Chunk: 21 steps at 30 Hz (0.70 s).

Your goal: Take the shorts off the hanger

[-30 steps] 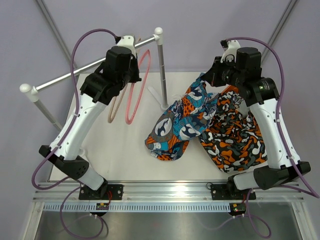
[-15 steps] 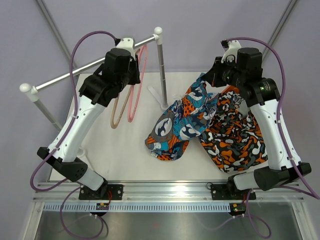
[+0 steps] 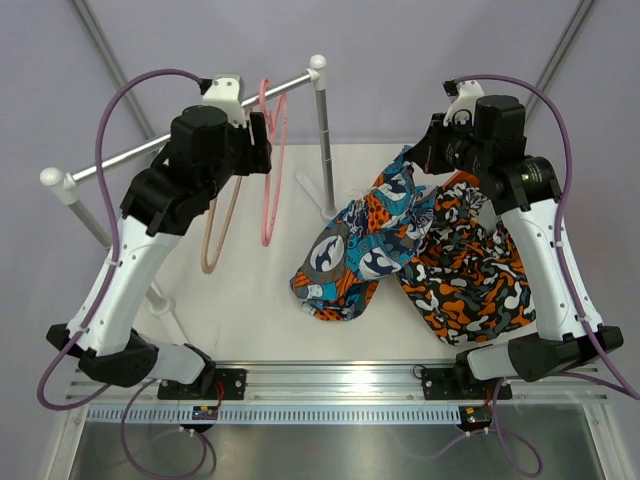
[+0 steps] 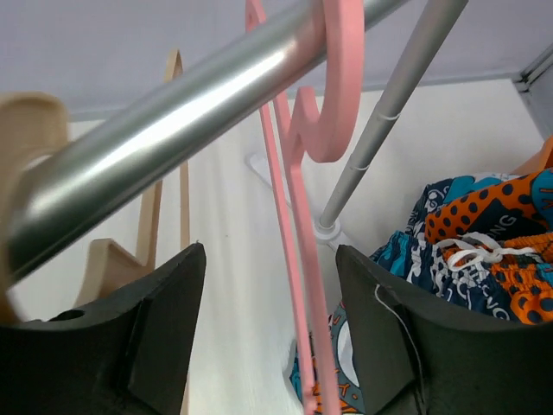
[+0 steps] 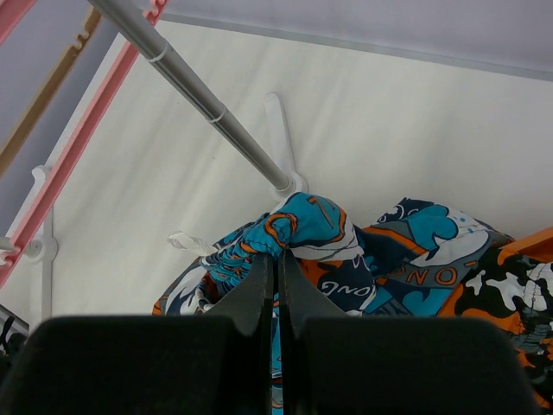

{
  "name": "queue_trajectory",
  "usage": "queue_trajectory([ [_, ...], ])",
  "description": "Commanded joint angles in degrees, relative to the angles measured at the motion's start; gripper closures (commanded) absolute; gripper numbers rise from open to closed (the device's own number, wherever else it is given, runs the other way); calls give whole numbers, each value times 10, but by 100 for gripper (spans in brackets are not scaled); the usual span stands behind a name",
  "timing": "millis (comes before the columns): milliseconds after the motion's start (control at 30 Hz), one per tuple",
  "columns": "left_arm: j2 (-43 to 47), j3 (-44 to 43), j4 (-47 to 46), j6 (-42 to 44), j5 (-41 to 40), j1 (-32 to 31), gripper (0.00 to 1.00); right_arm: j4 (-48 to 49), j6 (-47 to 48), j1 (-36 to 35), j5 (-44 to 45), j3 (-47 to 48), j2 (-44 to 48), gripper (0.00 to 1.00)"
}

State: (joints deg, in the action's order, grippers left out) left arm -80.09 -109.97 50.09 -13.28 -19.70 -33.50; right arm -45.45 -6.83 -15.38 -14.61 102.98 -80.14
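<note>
The blue, teal and orange shorts (image 3: pixel 365 245) hang from my right gripper beside the larger camouflage shorts (image 3: pixel 470 275), off any hanger. My right gripper (image 3: pixel 425 155) is shut on a raised fold of the blue shorts (image 5: pixel 320 225), lifting the waistband; its jaws (image 5: pixel 277 255) are pressed together. A bare pink hanger (image 3: pixel 270 170) hangs by its hook on the metal rail (image 3: pixel 200 125). My left gripper (image 4: pixel 268 255) is open just below the rail (image 4: pixel 190 112). The pink hanger (image 4: pixel 298 199) dangles between its fingers and touches neither.
A bare wooden hanger (image 3: pixel 218 225) hangs on the same rail, left of the pink one. The rail rests on two upright posts (image 3: pixel 323 140) (image 3: pixel 75 205) with white feet on the table. The right post stands close to the blue shorts.
My left gripper has opened and let go of the pink hanger, and that arm has drawn back to the left. The pink hanger now hangs straighter. The right arm has not moved.
</note>
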Motion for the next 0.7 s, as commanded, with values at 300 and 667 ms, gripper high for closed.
queue_trajectory([
  [300,134,61,-109,69,64,-75,32,-3,5,-4,12,52,21,100],
  [667,109,63,-160,147,163,-220,26,2,-18,-4,54,116,58,100],
])
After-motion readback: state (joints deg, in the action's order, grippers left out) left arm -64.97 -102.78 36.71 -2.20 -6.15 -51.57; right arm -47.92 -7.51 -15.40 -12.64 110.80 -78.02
